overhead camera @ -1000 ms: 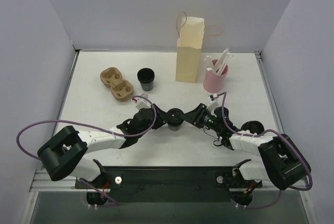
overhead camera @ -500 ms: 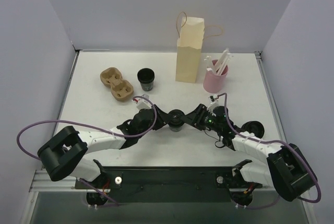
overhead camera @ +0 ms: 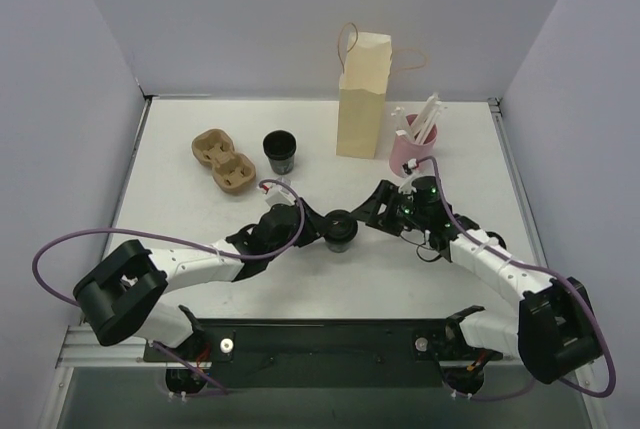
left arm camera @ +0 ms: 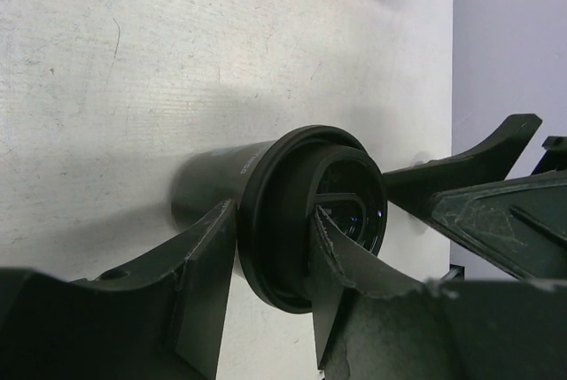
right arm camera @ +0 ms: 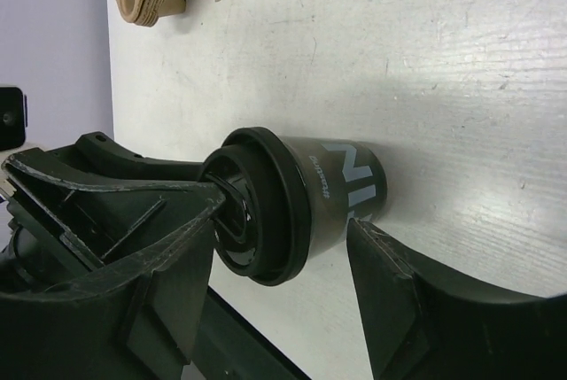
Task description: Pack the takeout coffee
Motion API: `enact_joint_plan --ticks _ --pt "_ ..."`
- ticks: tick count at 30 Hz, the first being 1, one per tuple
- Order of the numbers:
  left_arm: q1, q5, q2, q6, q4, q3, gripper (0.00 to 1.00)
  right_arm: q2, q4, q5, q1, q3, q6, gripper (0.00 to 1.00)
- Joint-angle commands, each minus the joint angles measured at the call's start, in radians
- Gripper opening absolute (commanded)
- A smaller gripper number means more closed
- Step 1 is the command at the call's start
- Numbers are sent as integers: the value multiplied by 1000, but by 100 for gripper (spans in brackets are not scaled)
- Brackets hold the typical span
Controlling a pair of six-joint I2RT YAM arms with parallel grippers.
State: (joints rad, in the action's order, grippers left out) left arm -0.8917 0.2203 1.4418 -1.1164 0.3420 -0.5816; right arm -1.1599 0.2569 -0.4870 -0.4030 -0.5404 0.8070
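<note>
The right hand (overhead camera: 370,213) is closing its spread fingers around the lidded coffee cup (overhead camera: 340,232) again. The left hand (overhead camera: 325,226), at 9 o'clock, stays clamped on the cup's lid. The cup stands at the middle of the worktop (overhead camera: 180,209). The lid seems seated; the right hand's renewed grip on it likely comes next.

Right claw (overhead camera: 368,217) wider around the lidded cup (overhead camera: 340,230) than a second ago, its arm farther up the table.
</note>
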Motion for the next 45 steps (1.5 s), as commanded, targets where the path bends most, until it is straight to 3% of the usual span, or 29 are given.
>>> enact_joint_plan --ticks 1,7,11,13,19,22,35,45 --pt "-18 -29 101 102 -462 86 45 -60 -61 -71 15 -73 -75 59" --pt "-18 -27 104 110 -469 71 45 -155 -30 -142 15 -105 -95 54" --pt "-18 -19 123 104 -478 69 45 -195 -13 -133 15 -95 -101 41" --pt "-18 -18 134 99 -479 75 45 -195 25 -124 18 -52 -89 35" --pt "-18 -29 177 73 -449 86 45 -213 166 -105 29 97 -54 28" --pt "-16 -33 186 61 -442 94 45 -247 252 -116 44 146 -40 27" --pt "-16 -32 210 30 -436 120 45 -353 326 -96 59 250 -80 22" --pt "-16 -19 190 24 -440 123 45 -385 300 8 41 312 -55 19"
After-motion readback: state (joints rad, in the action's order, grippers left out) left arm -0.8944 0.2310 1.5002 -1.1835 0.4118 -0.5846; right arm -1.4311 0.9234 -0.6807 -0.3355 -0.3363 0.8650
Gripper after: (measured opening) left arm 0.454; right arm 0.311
